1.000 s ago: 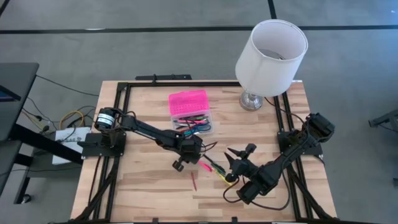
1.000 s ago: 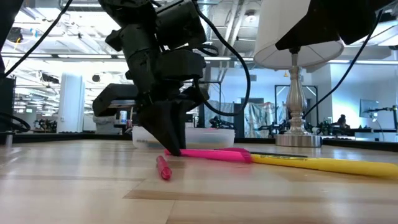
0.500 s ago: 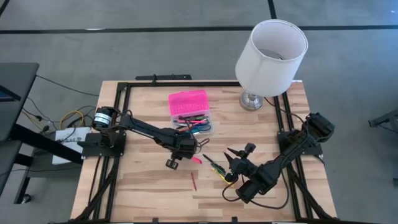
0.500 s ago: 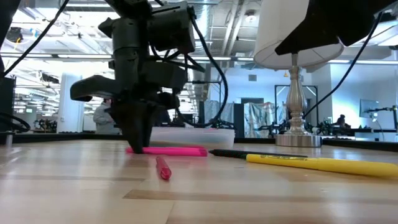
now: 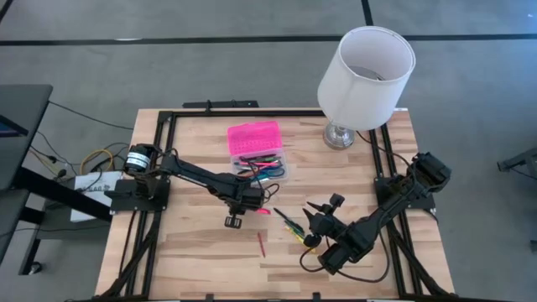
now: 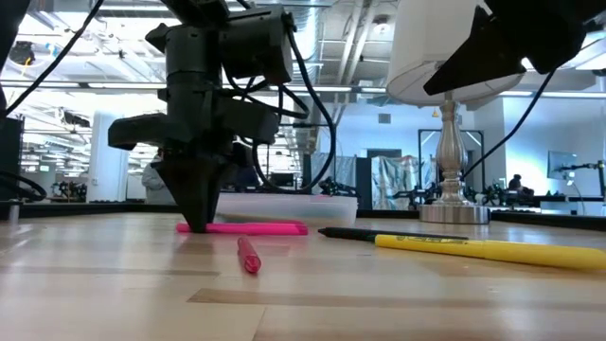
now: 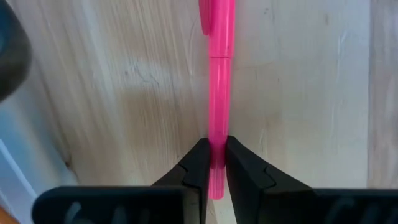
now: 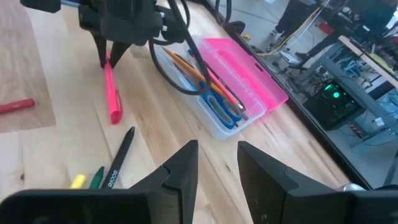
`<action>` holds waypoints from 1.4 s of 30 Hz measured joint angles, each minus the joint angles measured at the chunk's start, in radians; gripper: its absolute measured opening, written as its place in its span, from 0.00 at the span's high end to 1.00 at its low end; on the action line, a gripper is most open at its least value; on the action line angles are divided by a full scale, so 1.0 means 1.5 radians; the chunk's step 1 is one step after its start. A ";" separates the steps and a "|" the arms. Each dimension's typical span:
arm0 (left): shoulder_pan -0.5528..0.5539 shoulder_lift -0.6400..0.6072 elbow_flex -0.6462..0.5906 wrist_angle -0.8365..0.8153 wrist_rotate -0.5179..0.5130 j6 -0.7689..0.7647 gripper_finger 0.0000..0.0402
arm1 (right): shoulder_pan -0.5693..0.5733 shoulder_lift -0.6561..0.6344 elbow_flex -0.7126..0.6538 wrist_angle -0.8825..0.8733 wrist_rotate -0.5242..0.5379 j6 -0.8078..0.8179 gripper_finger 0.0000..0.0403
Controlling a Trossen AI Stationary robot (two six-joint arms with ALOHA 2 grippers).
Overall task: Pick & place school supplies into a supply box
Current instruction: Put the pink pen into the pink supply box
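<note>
My left gripper [image 5: 245, 210] points straight down at the table's middle, shut on a pink marker [image 5: 262, 212] that lies in front of the supply box [image 5: 260, 155]. The box stands open: its pink lid [image 5: 253, 137] lies flat behind the clear base [image 5: 267, 171], which holds several pens and blue-handled scissors. A red pen [image 5: 261, 243], a black pen [image 6: 365, 234] and a yellow marker [image 6: 483, 249] lie loose on the wood. My right gripper [image 5: 323, 220] hovers open above the loose pens with nothing between its fingers [image 8: 180, 168]. My left gripper pinches the pink marker's barrel close to one end [image 7: 217, 127] between its two fingers [image 7: 198, 168]. The fingers come from above, pointing down, and lie across the marker. The marker lies level along the table [image 6: 256, 227], its long part reaching toward the right edge.
A white lamp shade [image 5: 367, 77] on a metal foot [image 5: 340, 134] stands at the far right corner. A black frame [image 5: 210, 107] runs around the table's edges. There is bare wood at the near left [image 5: 176, 260].
My left gripper has rolled about its downward axis and gone toward the table's left edge, staying shut. The pink marker has slid with it along the table, away from the yellow marker and black pen, and has swung from slanting to lying left-right.
</note>
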 joint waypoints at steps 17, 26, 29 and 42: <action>-0.041 -0.021 -0.008 0.012 -0.061 -0.074 0.94 | -0.002 0.000 0.000 -0.004 0.000 -0.001 0.74; -0.065 -0.075 -0.012 -0.016 -0.049 -0.074 0.94 | -0.002 0.000 0.000 -0.007 0.001 -0.002 0.74; -0.070 -0.087 -0.012 -0.017 -0.054 -0.076 0.94 | -0.002 0.000 0.000 -0.007 0.001 -0.001 0.74; -0.049 -0.166 -0.011 -0.006 -0.238 -0.097 0.94 | -0.020 0.000 0.000 -0.007 0.001 -0.001 0.74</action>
